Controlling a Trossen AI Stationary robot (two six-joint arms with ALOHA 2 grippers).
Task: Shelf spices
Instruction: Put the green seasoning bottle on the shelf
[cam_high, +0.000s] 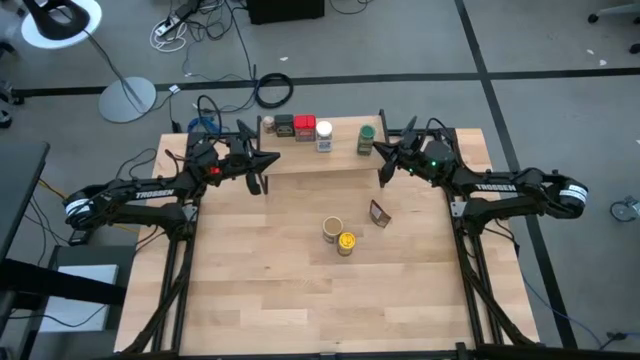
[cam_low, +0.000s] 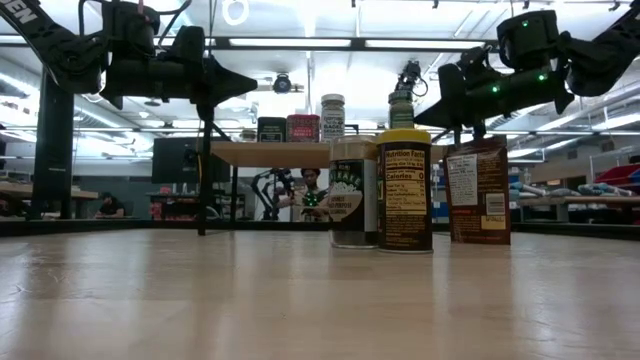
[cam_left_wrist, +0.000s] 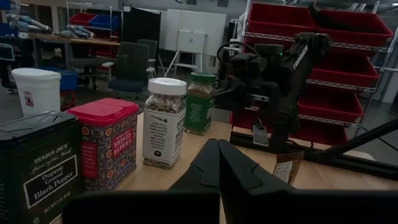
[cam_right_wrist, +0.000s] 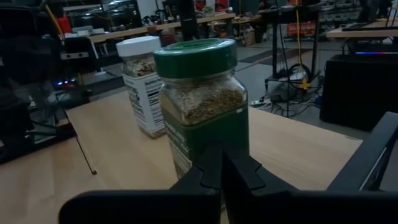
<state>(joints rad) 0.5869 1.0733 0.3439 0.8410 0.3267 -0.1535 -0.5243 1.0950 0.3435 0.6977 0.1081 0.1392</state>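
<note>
Two jars (cam_low: 385, 190) maybe hide shelf (cam_low: 290, 153).

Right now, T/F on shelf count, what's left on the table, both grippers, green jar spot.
1. Five containers stand on the shelf. True: a small tan-capped jar, dark tin, red tin, white-lidded jar and green jar.
2. Nothing is left on the table. False: a yellow-lidded jar, a brown canister and a brown packet are on it.
3. The left gripper is shut and holds nothing. True.
4. The right gripper grips the green jar. False: it is shut and empty, beside the jar.
5. The green jar is touching the white-lidded jar. False: there is a gap between them.
</note>
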